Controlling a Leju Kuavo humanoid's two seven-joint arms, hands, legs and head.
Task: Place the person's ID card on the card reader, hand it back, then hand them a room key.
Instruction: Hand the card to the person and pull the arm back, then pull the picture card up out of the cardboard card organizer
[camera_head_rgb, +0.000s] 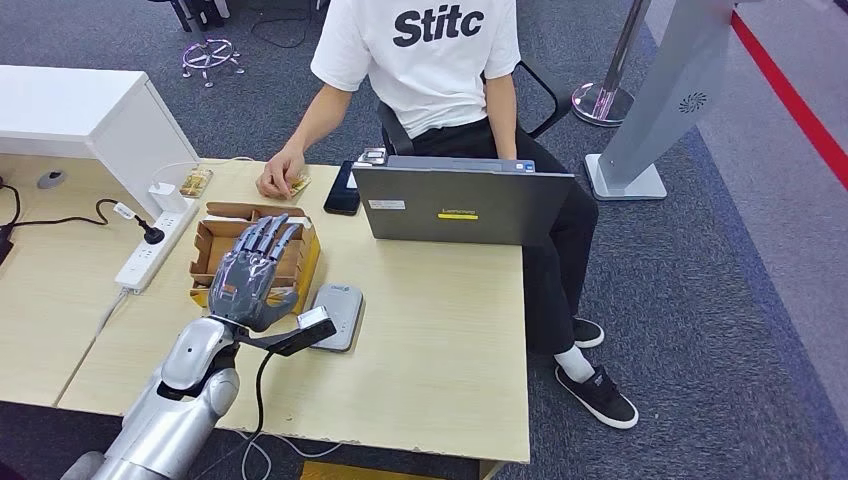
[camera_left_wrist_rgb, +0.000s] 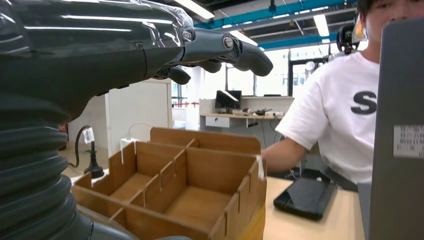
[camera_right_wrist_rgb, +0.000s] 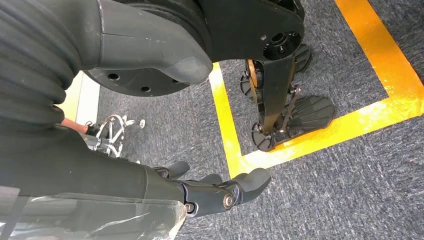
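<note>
The left hand (camera_head_rgb: 255, 272) hovers over the wooden box (camera_head_rgb: 215, 250), fingers stretched apart, holding nothing. The reader (camera_head_rgb: 337, 315) lies just right of the box. The person's hand (camera_head_rgb: 278, 178) rests on a card (camera_head_rgb: 299, 185) beyond the box. The right hand (camera_right_wrist_rgb: 210, 192) hangs over carpet, fingers loosely extended, empty.

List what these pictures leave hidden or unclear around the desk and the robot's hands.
- Wooden box: head view, the left hand hovers over it and covers most compartments; the left wrist view shows no cards in the compartments it sees into.
- Small thing under the person's hand: head view, mostly covered and too small to identify.
- Laptop: its back faces the camera; screen hidden.
- Right hand: right wrist view, hangs over the floor, partly hidden by its cover.
</note>
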